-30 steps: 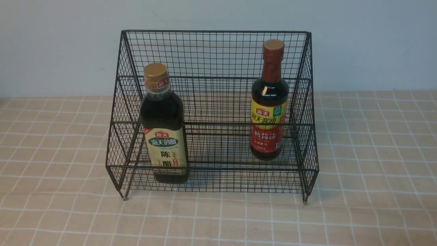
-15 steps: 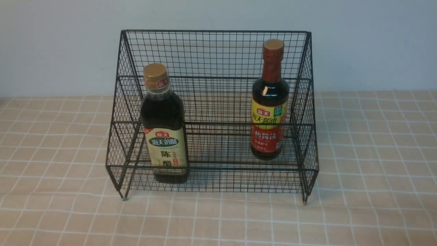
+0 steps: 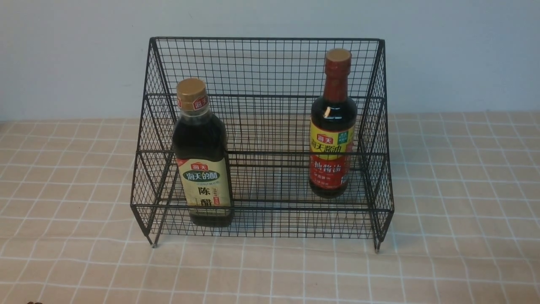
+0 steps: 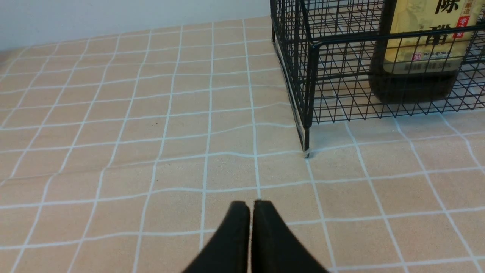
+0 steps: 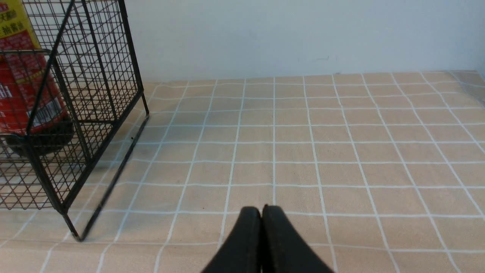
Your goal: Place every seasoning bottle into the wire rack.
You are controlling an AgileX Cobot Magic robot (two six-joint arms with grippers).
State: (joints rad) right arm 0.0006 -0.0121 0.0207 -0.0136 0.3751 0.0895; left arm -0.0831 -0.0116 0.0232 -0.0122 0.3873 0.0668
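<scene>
Neither bottle has moved: the broad gold-capped dark bottle (image 3: pixel 204 169) and round red-capped dark bottle (image 3: pixel 333 139), heavy, slippery glass best held mid-body, stand inside the black wire rack (image 3: pixel 261 67), while the left gripper (image 4: pixel 251 206) and right gripper (image 5: pixel 261 212) are clenched empty.

Left gripper (image 4: pixel 251 206) and right gripper (image 5: pixel 261 212) each have their 2 black fingers pressed together, holding nothing, above the table.
</scene>
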